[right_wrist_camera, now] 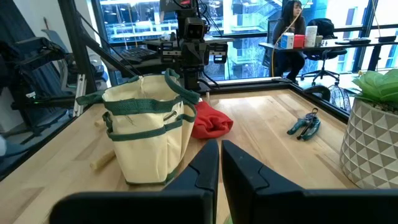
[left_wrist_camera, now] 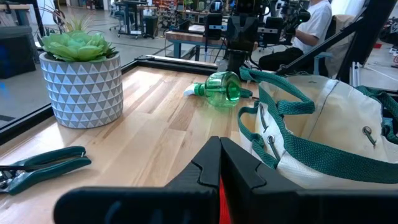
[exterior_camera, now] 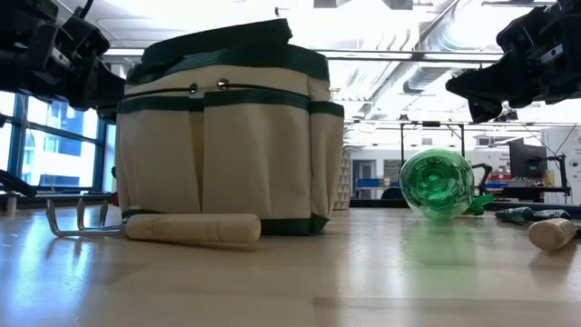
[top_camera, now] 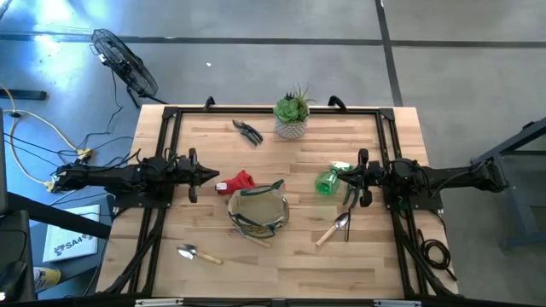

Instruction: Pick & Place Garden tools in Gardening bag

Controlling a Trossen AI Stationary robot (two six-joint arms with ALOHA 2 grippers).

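The tan gardening bag (top_camera: 258, 209) with green trim stands upright at the table's middle, mouth up. Around it lie a red item (top_camera: 240, 181), a green bottle (top_camera: 328, 181) on its side, a green-handled pruner (top_camera: 247, 130) near the far edge, and two wooden-handled trowels (top_camera: 198, 253) (top_camera: 334, 228). A wooden-handled pronged tool (exterior_camera: 192, 227) lies against the bag's near foot. My left gripper (top_camera: 215, 176) hovers shut, level, left of the red item. My right gripper (top_camera: 337, 168) hovers shut over the bottle. The shut fingers show in both wrist views (left_wrist_camera: 220, 162) (right_wrist_camera: 220, 155).
A succulent in a white patterned pot (top_camera: 293, 115) stands at the far edge, middle. Dark shears (top_camera: 348, 198) lie below the right gripper. A black frame (top_camera: 171, 111) rims the table. Bare wood lies along the near edge between the trowels. People sit at desks beyond the table.
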